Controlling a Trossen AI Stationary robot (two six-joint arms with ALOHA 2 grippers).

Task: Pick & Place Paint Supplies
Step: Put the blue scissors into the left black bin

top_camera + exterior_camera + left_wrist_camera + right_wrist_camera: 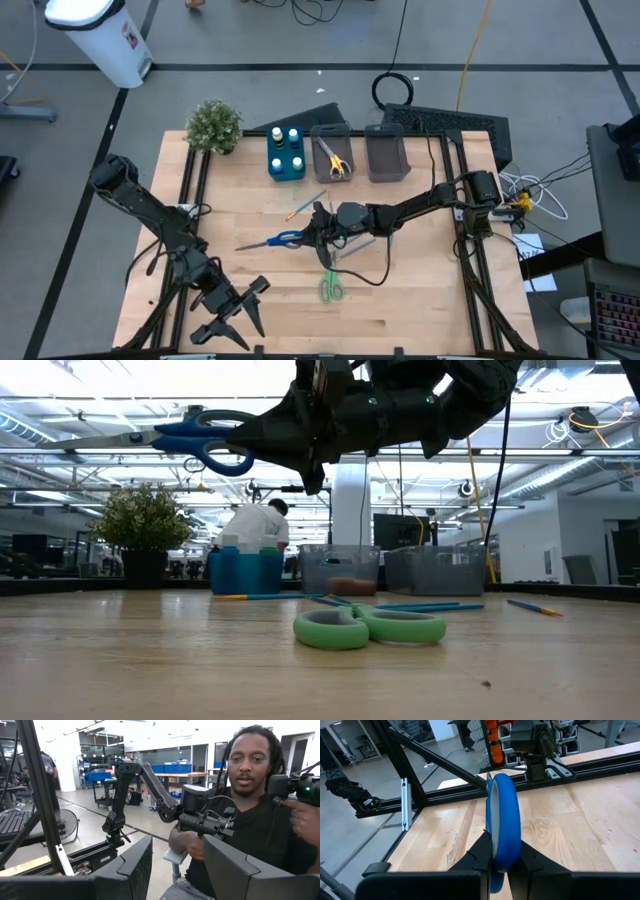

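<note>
Both of my arms are matte black, built from rounded joint housings linked by slim tubular segments, with thin black cables looping loosely alongside them. My left tool (pixel 232 312) ends in two long, flat, tapered black fingers; my right tool (pixel 320 232) is equally dark and blocky.

The right arm reaches in from three o'clock toward the table's middle, its gripper (pixel 318 232) raised clear of the surface and clamped on the blue scissors (pixel 278 240). The left arm waits at seven o'clock, its gripper (pixel 238 312) partly open near the table's edge.
</note>
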